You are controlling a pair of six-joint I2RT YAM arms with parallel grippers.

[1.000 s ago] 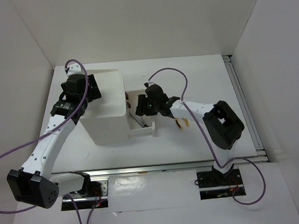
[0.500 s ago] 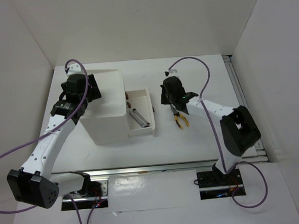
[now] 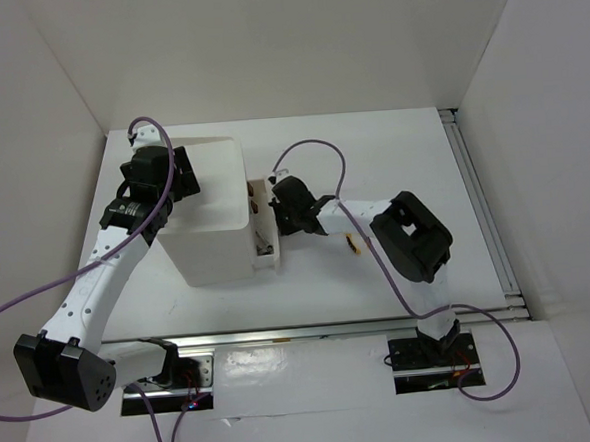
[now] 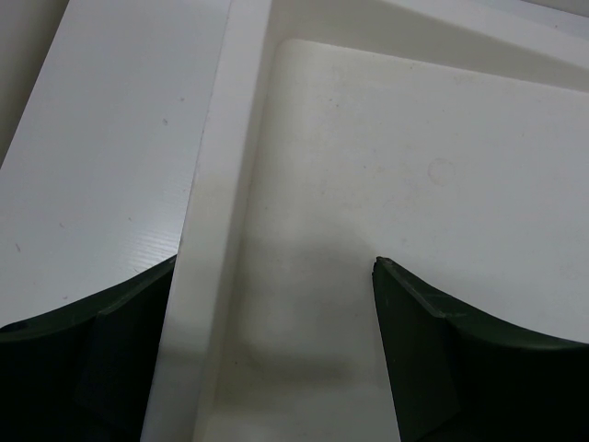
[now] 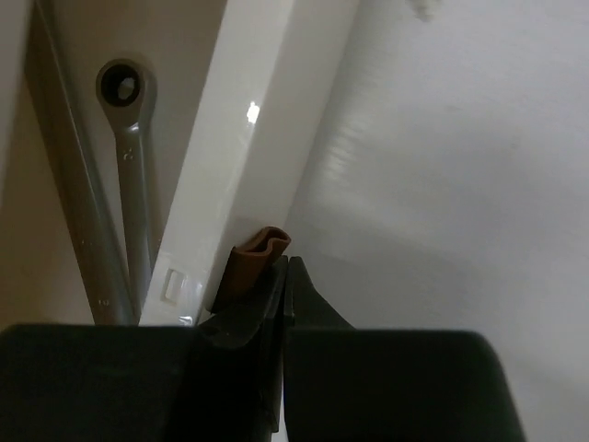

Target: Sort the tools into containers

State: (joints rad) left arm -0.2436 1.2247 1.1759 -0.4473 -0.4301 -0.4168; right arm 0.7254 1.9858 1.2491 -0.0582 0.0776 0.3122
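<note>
The white box unit (image 3: 214, 201) stands left of centre. Its lower drawer (image 3: 268, 251) sticks out part-way to the right. Two silver wrenches (image 5: 118, 184) lie inside the drawer. My right gripper (image 5: 287, 274) is shut with nothing between its fingers, its tips right beside the drawer's brown handle (image 5: 256, 261); from above it (image 3: 280, 214) sits at the drawer's front. The yellow-handled pliers (image 3: 354, 243) lie on the table under the right arm. My left gripper (image 4: 276, 304) is open, its fingers straddling the top bin's rim (image 4: 207, 230). The bin floor that shows is bare.
White walls close in the table on the left, back and right. A metal rail (image 3: 480, 210) runs along the right edge. Purple cables (image 3: 311, 150) loop over both arms.
The right gripper went from the drawer to the pliers, half open, then came back to the drawer's handle and is now shut. The drawer has slid part-way into the box. The left arm has not moved.
</note>
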